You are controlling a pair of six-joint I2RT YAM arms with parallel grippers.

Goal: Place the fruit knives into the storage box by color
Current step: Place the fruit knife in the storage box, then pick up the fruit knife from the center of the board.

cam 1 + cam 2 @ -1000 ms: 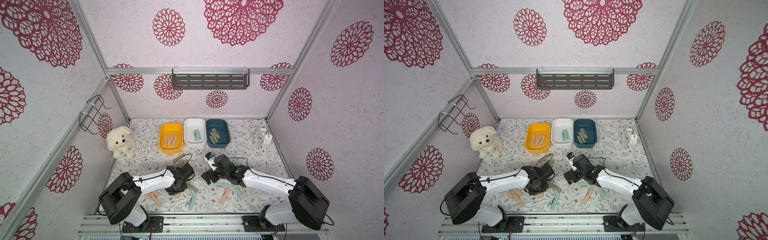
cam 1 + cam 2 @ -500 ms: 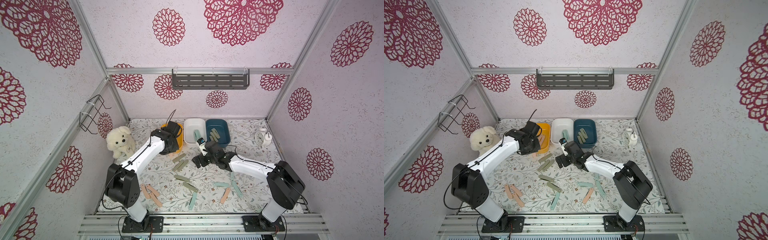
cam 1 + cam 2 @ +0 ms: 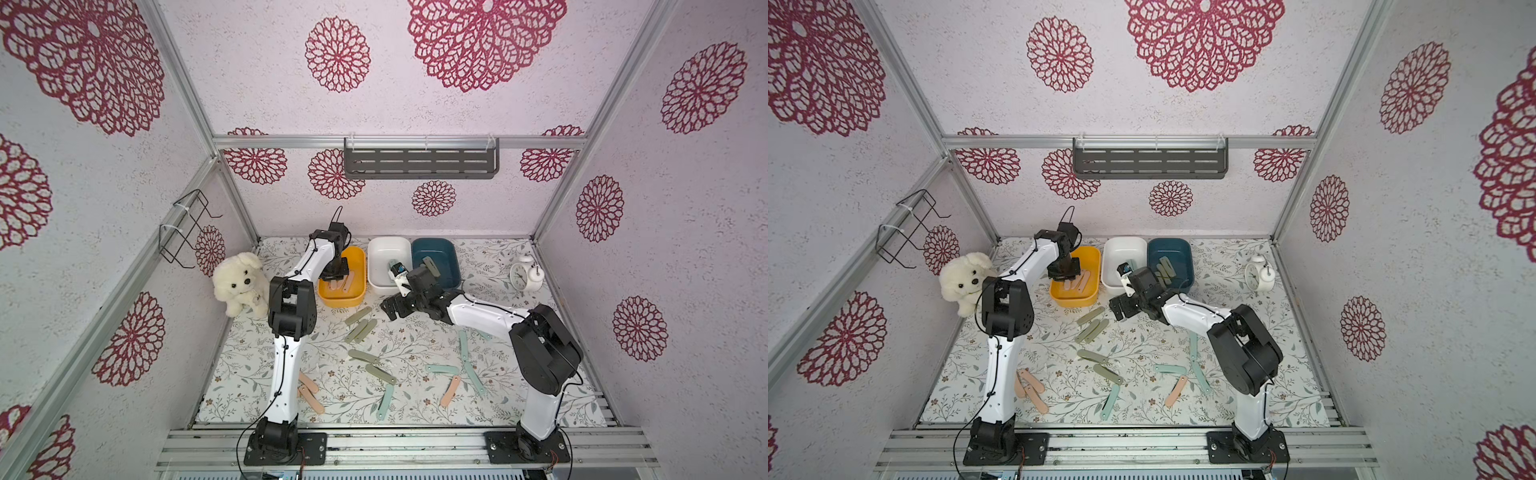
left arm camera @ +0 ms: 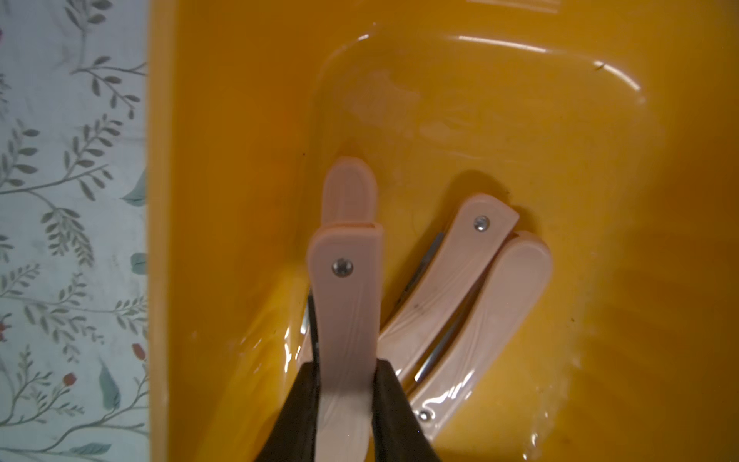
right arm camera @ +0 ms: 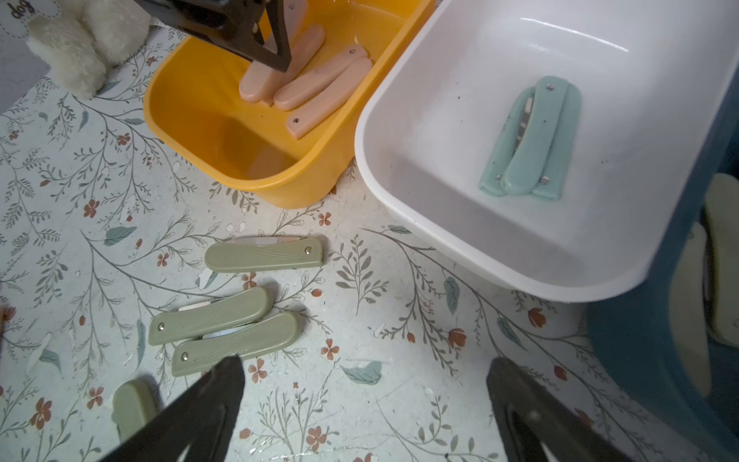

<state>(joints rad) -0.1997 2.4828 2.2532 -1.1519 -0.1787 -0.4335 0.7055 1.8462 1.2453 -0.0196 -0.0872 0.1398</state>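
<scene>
Sorting is begun but, as I judge it, not yet half done. In both top views three boxes stand in a row at the middle of the frame: the yellow box (image 3: 341, 300), the white box (image 3: 388, 245) and the blue box (image 3: 436, 246). The left fingers (image 4: 298, 404) are clenched on a peach knife (image 4: 346, 304) and hold it low inside the yellow box, above three other peach knives (image 4: 460, 288) that lie on its bottom. This one is not yet let go. The white box has three teal knives (image 5: 532, 136) lying close together, and the blue box a few sage knives (image 3: 1165, 266). The right fingers (image 5: 208, 404) are spread wide with nothing between them, and they hang just in front of the white box, near a group of three sage knives on the counter (image 3: 360, 328).

What is left lies on the counter (image 3: 415, 415), in the lower middle of the frame — about five sage knives in all, some five loose teal knives (image 3: 441, 368), and four loose peach knives, three in a small heap (image 3: 309, 392) by the left arm and one apart (image 3: 450, 390). So the larger part of the knives is, I think, not sorted — each colour has pieces waiting
</scene>
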